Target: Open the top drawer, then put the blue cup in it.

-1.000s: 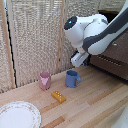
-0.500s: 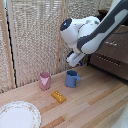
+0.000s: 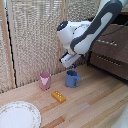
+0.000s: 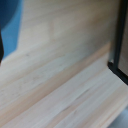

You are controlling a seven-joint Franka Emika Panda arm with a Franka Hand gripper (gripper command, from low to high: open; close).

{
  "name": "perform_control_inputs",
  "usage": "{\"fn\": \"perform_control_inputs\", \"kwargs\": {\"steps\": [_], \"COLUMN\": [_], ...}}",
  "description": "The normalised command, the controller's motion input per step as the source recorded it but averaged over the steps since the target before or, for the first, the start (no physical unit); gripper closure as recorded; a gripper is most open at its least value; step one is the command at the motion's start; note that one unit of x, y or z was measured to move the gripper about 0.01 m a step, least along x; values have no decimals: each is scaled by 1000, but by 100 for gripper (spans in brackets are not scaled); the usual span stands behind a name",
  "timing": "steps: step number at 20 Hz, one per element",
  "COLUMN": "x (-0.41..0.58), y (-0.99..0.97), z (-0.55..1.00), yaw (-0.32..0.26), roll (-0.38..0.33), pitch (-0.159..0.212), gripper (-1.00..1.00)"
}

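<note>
Starting with the exterior view: one arm (image 3: 92,30), white with dark links, reaching in from the upper right of that view. Its gripper (image 3: 73,63) hangs just above the blue cup (image 3: 72,78), apart from it as far as I can see. Fingers too small and blurred here; can't tell how wide they stand, but they hold nothing.

Count: two cups, one blue, one pink cup (image 3: 45,80), near each other, blue one toward the exterior view's right. One small orange block (image 3: 58,96) lying flat in front of them. One white plate (image 3: 17,115) with a patterned rim at the lower left of that view.

Dresser at the exterior view's right: two dark brown drawer fronts, each with a slim silver bar handle. The top drawer (image 3: 112,47) looks shut, flush with the lower drawer (image 3: 107,64).

Surface: light wooden table (image 3: 95,105) of butcher-block planks. Behind it, a woven screen (image 3: 37,35) with wooden posts.

Wrist view: blurred. Mostly wood planks, one blue patch (image 4: 10,22) at one edge, probably the cup. A dark edge (image 4: 120,45) on the opposite side; can't tell what it is.
</note>
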Motion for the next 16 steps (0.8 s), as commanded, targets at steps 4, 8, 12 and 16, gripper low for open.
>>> {"fn": "perform_control_inputs", "kwargs": {"steps": [4,8,12,16], "x": [254,351,367,218], "y": [-336,-524,-457,-124], "z": [-59,-86,-147,-322], "yaw": [-119,-83,-77,-142], "roll": [255,195,137,120], "pitch": [154,164,65,-123], "gripper": [-100,-100,-100,-100]}}
